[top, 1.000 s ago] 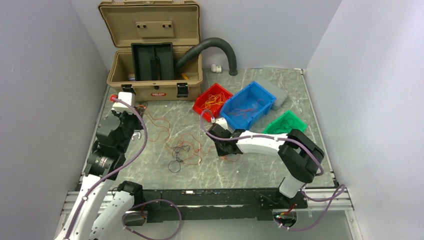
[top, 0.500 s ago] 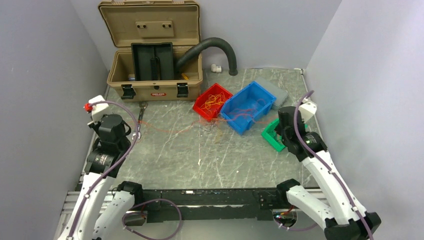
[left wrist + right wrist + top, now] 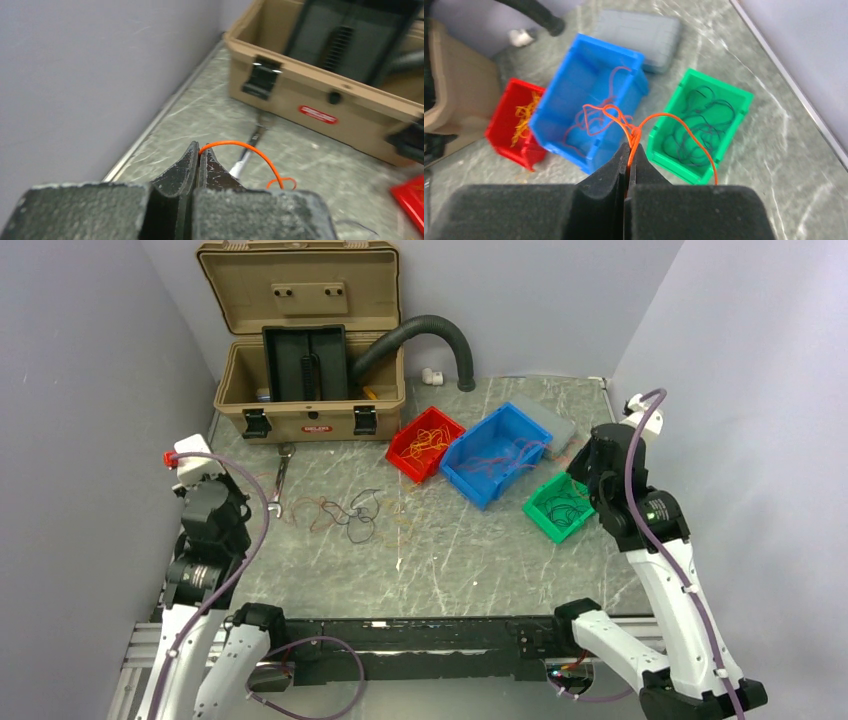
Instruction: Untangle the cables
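A loose tangle of thin orange, red and black cables [image 3: 345, 512] lies on the table left of centre. My left gripper [image 3: 200, 150] is raised near the left wall, shut on the end of an orange cable [image 3: 250, 148] that arcs right and down behind its finger. My right gripper [image 3: 630, 147] hangs over the gap between the blue bin [image 3: 589, 107] and the green bin [image 3: 699, 125], shut on a knotted orange cable [image 3: 624, 122]. One strand leads into the red wires in the blue bin, and another loops right over the green bin.
An open tan toolbox [image 3: 310, 350] with a black ribbed hose [image 3: 440, 330] stands at the back. A red bin [image 3: 425, 443] holds yellow-orange wires, and the green bin [image 3: 560, 505] holds black ones. A grey case [image 3: 560, 425] lies behind the blue bin [image 3: 495, 452]. A wrench [image 3: 280, 480] lies near the left arm.
The right arm left the tangle at the table's centre and swung up and right, over the bins. The left arm drew back toward the left wall. The tangle now lies further left.
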Controlling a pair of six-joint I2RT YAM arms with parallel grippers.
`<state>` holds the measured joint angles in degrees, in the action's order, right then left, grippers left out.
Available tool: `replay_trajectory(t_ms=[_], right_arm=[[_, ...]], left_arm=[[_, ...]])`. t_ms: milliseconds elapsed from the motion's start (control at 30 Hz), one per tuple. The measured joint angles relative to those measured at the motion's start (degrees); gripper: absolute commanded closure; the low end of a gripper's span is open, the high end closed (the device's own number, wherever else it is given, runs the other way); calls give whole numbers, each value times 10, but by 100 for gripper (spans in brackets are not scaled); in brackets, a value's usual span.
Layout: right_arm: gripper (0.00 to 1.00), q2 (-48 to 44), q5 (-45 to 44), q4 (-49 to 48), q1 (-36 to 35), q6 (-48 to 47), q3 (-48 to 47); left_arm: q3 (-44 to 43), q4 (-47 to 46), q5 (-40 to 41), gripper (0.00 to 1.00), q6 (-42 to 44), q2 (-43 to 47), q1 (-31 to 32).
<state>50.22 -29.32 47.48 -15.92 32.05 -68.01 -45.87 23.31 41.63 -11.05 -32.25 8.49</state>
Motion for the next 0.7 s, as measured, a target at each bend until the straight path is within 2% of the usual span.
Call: replay_trajectory(t_ms=[200,400,700], right_arm=[[100,64,83,-24,0,-51,-97],[100,164,130,-35,-1,-75,-168],[100,293,130,-47,-14,-72,-170]], left_arm=[[12,-38,-141,100,36,30,0],[12,-38,-204,100,40,5,0],[12,-38,-259,100,40,3,0]])
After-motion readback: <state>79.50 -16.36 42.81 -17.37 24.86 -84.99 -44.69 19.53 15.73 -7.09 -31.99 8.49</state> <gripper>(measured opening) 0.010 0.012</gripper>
